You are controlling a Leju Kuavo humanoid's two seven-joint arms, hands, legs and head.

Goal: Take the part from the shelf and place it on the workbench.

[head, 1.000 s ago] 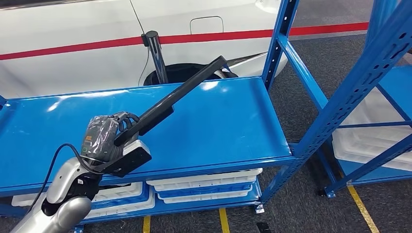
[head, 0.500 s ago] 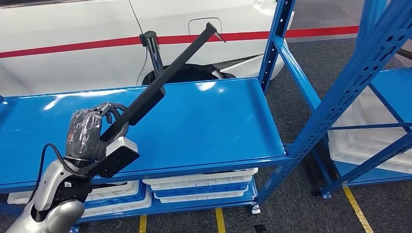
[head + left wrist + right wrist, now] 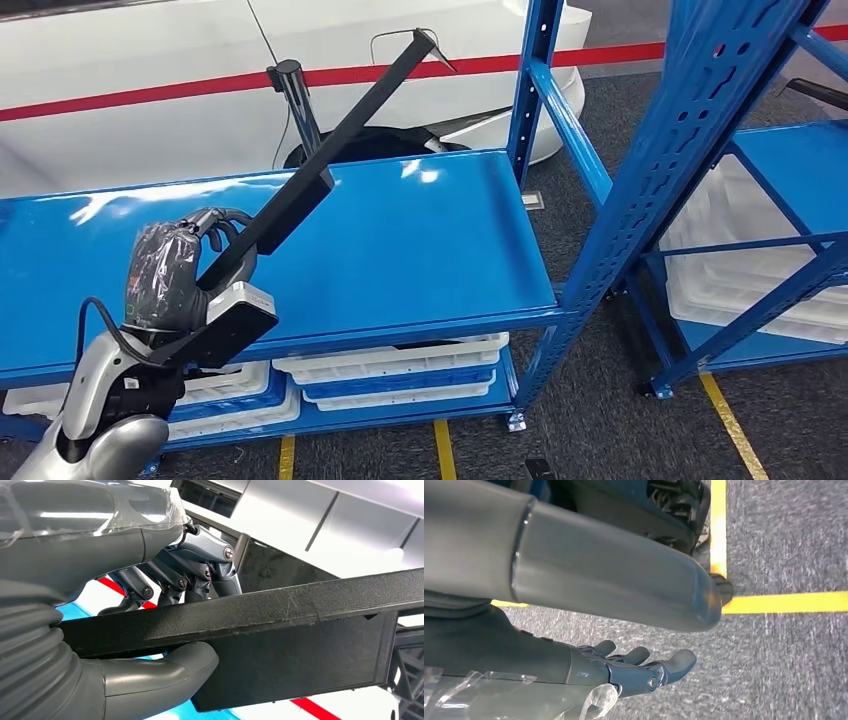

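My left hand (image 3: pixel 180 275) grips a long black bar-shaped part (image 3: pixel 330 150) near its lower end and holds it tilted up over the blue shelf (image 3: pixel 400 250), clear of the shelf surface. The bar's tip (image 3: pixel 425 42) points up toward the white car behind. In the left wrist view the thumb (image 3: pixel 150 677) lies under the black part (image 3: pixel 280 615) and the dark fingers (image 3: pixel 190 580) wrap over it. My right hand (image 3: pixel 624 672) hangs above the grey floor with fingers straight and apart, holding nothing.
A white car (image 3: pixel 150 80) with a red barrier belt in front of it stands behind the shelf. Blue uprights (image 3: pixel 530 90) frame the rack, and a second rack (image 3: pixel 780 180) stands to the right. White trays (image 3: pixel 390 365) sit on the bottom level. Yellow lines (image 3: pixel 735 425) mark the grey floor.
The whole view has shifted left as the camera moved. My left hand has tilted the black part more steeply upward.
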